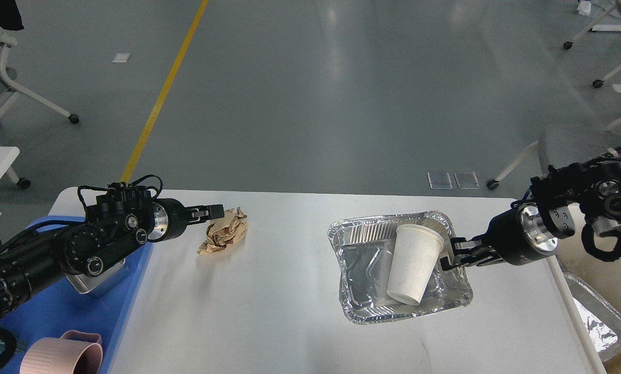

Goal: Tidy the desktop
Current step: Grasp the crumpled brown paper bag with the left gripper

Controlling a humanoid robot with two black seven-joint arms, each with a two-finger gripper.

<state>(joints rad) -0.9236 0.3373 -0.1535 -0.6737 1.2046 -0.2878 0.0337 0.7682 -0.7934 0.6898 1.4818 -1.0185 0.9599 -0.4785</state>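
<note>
Desktop (268, 311) fills the lower view, stiff and smooth. Left gripper (217, 211) hovers near the crumpled paper (224, 231), light and soft, best pinched across its bulk; its jaw gap cannot be told. Right gripper (449, 254) is clamped on the rim of the thin foil tray (362, 306), which bends easily, with a paper cup (413, 262) lying inside

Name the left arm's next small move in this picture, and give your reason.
Probably ease the left gripper slightly forward and down onto the crumpled brown paper: its tip is above the paper's near edge, and the paper lies loose on the desktop.
</note>
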